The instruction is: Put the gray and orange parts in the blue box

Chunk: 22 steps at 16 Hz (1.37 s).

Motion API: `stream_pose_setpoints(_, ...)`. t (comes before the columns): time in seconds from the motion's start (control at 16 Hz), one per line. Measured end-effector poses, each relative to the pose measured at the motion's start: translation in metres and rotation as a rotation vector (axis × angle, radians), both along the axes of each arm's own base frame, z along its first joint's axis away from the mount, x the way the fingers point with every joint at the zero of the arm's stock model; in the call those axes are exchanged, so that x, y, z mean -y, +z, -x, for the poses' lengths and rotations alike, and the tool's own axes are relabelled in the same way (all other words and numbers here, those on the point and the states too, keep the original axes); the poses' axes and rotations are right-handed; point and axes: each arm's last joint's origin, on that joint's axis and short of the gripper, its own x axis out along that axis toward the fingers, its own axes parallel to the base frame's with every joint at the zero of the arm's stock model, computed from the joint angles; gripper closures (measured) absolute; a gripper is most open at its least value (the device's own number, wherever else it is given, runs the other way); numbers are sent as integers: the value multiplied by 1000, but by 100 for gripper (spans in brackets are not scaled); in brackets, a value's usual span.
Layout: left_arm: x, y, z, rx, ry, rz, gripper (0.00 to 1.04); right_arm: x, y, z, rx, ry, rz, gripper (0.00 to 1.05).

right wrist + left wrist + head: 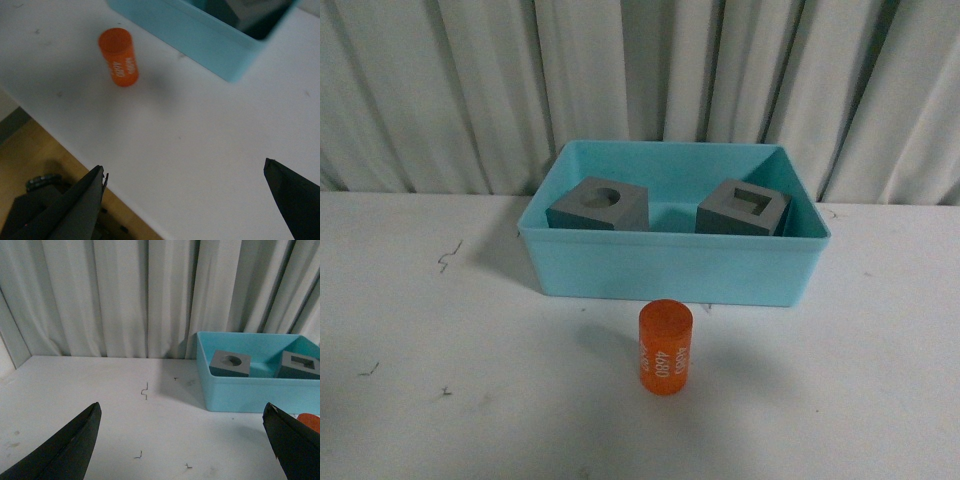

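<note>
In the box (670, 265) at the table's (420, 400) far edge sit the round-holed cube (599, 205) and square-holed cube (743, 208); the cylinder (665, 347) stands outside. The left gripper (181, 410) and right gripper (184, 170) gape wide.

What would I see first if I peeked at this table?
The bright orange cylinder pops out, standing alone on the white table in front of the turquoise bin. Inside the bin sit two gray cubes, the round-holed cube left, the square-holed cube right.
</note>
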Motion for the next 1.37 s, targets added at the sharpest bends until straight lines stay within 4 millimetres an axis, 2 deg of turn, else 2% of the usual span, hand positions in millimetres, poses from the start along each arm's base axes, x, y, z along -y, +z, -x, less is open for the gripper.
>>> stream_pose_setpoints(0.12, 0, 0, 0, 0, 0, 0, 7, -32, -4, -21, 44, 194, 74, 6)
stream_pose_setpoints(0.31, 0, 0, 0, 0, 0, 0, 7, -73, -19, -52, 62, 261, 117, 6)
stream_pose_setpoints(0.56, 0, 0, 0, 0, 0, 0, 7, -119, -34, -78, 54, 309, 127, 6)
stream_pose_setpoints(0.81, 0, 0, 0, 0, 0, 0, 7, -144, -55, -101, 7, 301, 144, 6)
stream_pose_setpoints(1.06, 0, 0, 0, 0, 0, 0, 7, -167, -66, -114, -6, 312, 139, 6)
stream_pose_setpoints(1.37, 0, 0, 0, 0, 0, 0, 7, -177, -86, -124, -41, 300, 149, 6)
